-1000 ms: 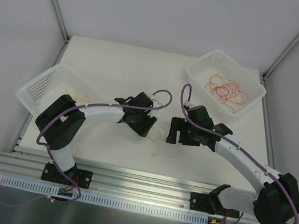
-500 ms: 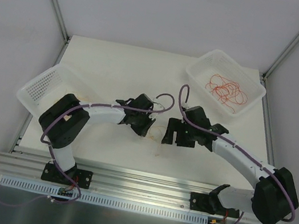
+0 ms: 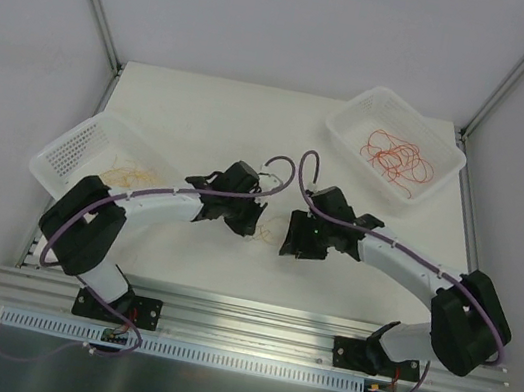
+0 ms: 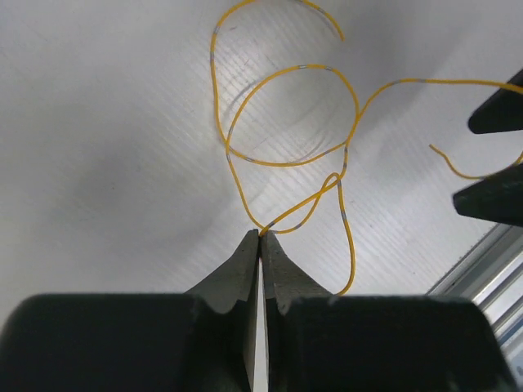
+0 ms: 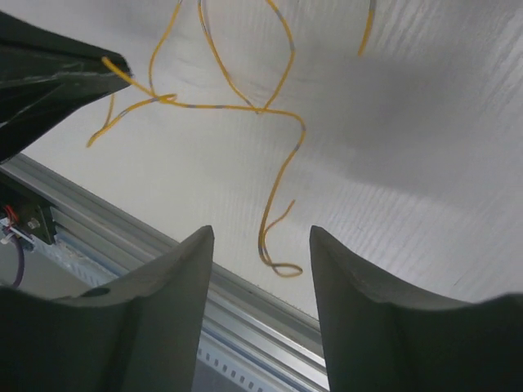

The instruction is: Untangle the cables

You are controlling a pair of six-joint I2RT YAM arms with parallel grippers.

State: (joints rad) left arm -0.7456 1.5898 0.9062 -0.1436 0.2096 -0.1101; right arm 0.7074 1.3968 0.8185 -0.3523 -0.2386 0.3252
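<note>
Cable (image 4: 282, 164) pinched at a loop by left jaws, likely as anchor; right jaws apart over its loose tail on worktop (image 4: 106, 122), probably to pull it free.

table (image 3: 205, 115) white | left basket (image 3: 72, 147) at left edge | right basket (image 3: 364, 107) at far-right corner | aluminium rail (image 3: 238, 329) along near edge

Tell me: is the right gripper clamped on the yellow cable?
No, the right gripper stands open, with the yellow cable lying loose between its jaws.
</note>
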